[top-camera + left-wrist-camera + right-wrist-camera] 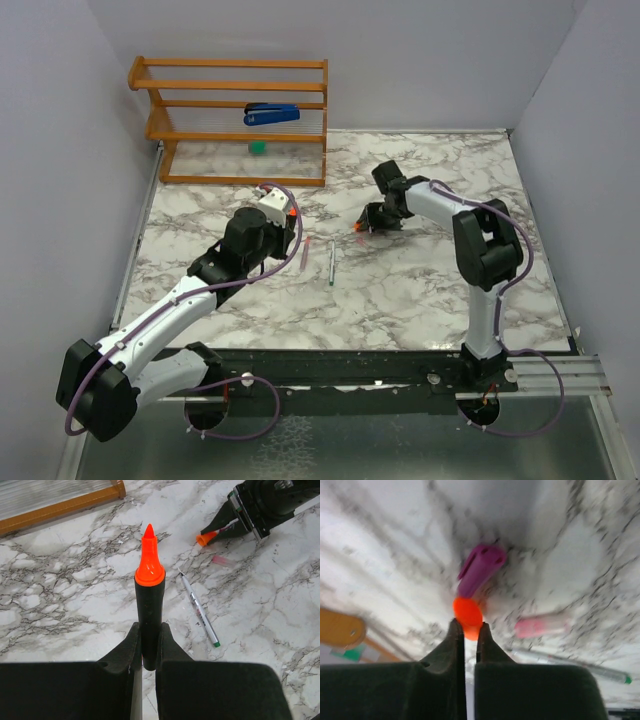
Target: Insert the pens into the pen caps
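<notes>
- Left hand (148, 645) is clamped on the black marker (149, 615), orange tip pointing far.
- Right hand (468, 630) pinches the orange cap (468, 618); a shallow grip risks it slipping during insertion.

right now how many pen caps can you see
3. The orange cap is pinched in the right tool, the purple cap lies just beyond it, and the pink cap lies on the table nearby.
</notes>
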Robot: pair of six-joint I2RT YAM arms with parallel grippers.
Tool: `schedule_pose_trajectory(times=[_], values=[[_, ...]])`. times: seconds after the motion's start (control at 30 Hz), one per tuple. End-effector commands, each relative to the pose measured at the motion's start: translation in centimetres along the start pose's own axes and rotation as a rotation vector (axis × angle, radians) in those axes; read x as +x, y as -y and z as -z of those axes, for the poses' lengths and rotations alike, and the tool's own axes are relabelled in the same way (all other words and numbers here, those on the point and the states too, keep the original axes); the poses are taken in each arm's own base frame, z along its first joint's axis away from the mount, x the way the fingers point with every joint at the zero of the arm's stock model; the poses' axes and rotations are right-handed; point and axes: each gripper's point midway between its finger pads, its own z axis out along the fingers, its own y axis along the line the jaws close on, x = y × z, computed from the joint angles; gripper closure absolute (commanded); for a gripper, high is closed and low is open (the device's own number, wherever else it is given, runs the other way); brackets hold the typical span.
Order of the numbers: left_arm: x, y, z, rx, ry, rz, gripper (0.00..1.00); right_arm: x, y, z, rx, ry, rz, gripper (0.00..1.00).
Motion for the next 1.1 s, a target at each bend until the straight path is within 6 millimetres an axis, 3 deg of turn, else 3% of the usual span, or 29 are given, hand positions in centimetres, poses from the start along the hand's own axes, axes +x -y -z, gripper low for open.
schedule_pose_trajectory(times=[0.0,0.07,0.13,0.23,0.4,0.5,0.57,0.63,0.8,1.07], values=[[-1.4,0.2,0.4,0.015,0.025,-0.024,1.0,-1.3,2.1,-0.6,0.062,0.028,-0.009,1.0],[-1.4,0.2,0.6,0.022,0.018,-0.046,1.0,-1.3,1.1,0.1,0.016,0.034,0.023,1.0],[-1.3,0.4,0.7,0.043,0.017,-0.067,1.0,-1.2,-1.3,1.4,-0.084,0.06,0.102,0.99],[-1.5,1.5,0.9,0.106,0.033,-0.069,1.0,-1.5,-5.2,5.2,-0.241,0.142,0.224,1.0],[-1.8,2.5,0.8,0.156,0.044,-0.058,1.0,-2.3,-8.0,9.9,-0.429,0.232,0.332,0.99],[-2.1,2.4,0.8,0.149,0.052,-0.062,1.0,-1.8,-9.7,11.2,-0.475,0.247,0.409,0.71],[-2.2,2.3,0.8,0.146,0.056,-0.061,1.0,-1.0,-10.6,11.0,-0.472,0.229,0.438,0.56],[-2.1,2.4,0.6,0.147,0.05,-0.059,1.0,-0.2,-11.2,10.1,-0.436,0.198,0.452,0.49],[-1.5,2.2,0.3,0.137,0.023,-0.061,1.0,0.8,-11.3,5.9,-0.204,0.149,0.458,0.48],[-0.9,1.8,-0.2,0.125,-0.009,-0.068,1.0,1.7,-11.4,3.7,-0.116,0.106,0.442,0.47]])
